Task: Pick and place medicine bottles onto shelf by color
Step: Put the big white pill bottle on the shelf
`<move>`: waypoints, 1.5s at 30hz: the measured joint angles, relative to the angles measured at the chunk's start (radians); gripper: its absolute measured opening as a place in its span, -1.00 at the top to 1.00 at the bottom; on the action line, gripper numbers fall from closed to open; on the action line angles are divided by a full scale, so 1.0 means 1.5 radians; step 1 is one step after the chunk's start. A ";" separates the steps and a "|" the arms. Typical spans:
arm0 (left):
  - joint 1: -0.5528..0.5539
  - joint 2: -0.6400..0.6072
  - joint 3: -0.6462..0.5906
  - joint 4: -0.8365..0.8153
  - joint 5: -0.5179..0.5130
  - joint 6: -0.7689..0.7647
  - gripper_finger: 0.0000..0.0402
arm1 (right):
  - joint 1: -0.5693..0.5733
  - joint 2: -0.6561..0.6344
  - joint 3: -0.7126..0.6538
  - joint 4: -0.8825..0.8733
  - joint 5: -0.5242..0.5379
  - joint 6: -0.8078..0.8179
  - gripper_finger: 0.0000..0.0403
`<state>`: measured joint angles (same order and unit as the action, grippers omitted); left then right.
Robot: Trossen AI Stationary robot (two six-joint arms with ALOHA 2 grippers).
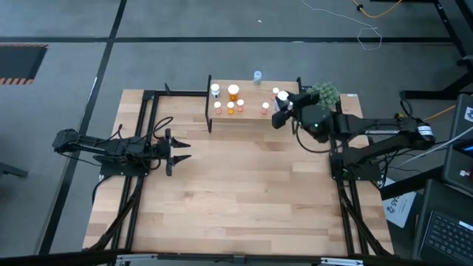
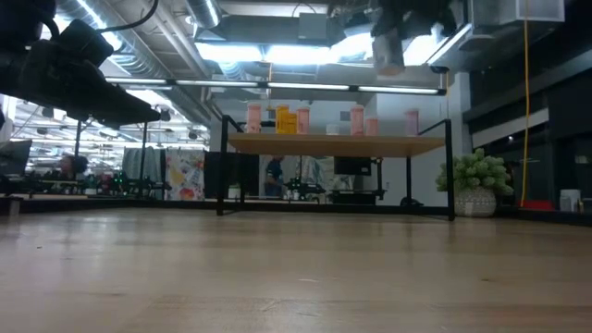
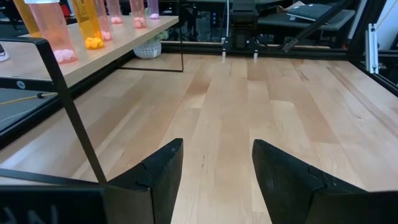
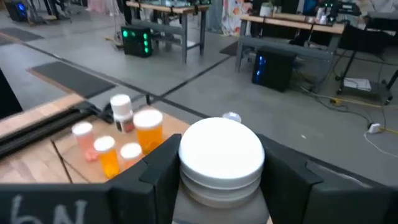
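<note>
Two arms were in view over your table: the left gripper [image 1: 179, 151] waited low over the bare wood on the left side, well apart from the shelf [image 1: 251, 112], its dark fingers [image 3: 155, 180] spread wide with nothing between them. Your right gripper [image 1: 278, 116] was at the right end of the shelf, raised above the board, and its jaws were closed around a white-capped bottle [image 4: 221, 158]; the right wrist view showed the round white cap sitting squarely between the two fingers. In the low view the same bottle [image 2: 388, 46] hung up near the top, clearly above the shelf board [image 2: 338, 144] and not touching it.

You had several small bottles already upright on the shelf. From above, a larger orange one [image 1: 233, 91] and a white-capped one with a darker body [image 1: 215, 91] stood toward the far left part, with smaller orange and pink ones [image 1: 230, 108] just in front of them. Another pink bottle [image 1: 265, 109] stood further right, near the held one. One bluish bottle [image 1: 257, 75] stood on the board at the shelf's far edge.

You also had a small potted green plant [image 1: 325, 92] at the table's far right corner, just beside the right arm.
</note>
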<state>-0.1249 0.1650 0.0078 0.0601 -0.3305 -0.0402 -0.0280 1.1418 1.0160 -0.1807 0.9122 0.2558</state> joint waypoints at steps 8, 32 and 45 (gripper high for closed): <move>0.000 0.000 0.000 0.000 -0.001 0.000 0.06 | -0.010 0.001 -0.112 0.102 -0.011 0.012 0.10; 0.000 0.000 0.000 0.000 -0.001 -0.001 0.06 | -0.060 0.001 -0.312 0.388 -0.027 -0.066 0.08; 0.000 0.000 0.000 0.000 -0.001 -0.001 0.06 | -0.129 0.002 -0.312 0.385 -0.164 -0.069 0.07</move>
<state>-0.1249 0.1654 0.0078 0.0605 -0.3317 -0.0414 -0.2217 1.1442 0.5488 0.3969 0.6658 0.1520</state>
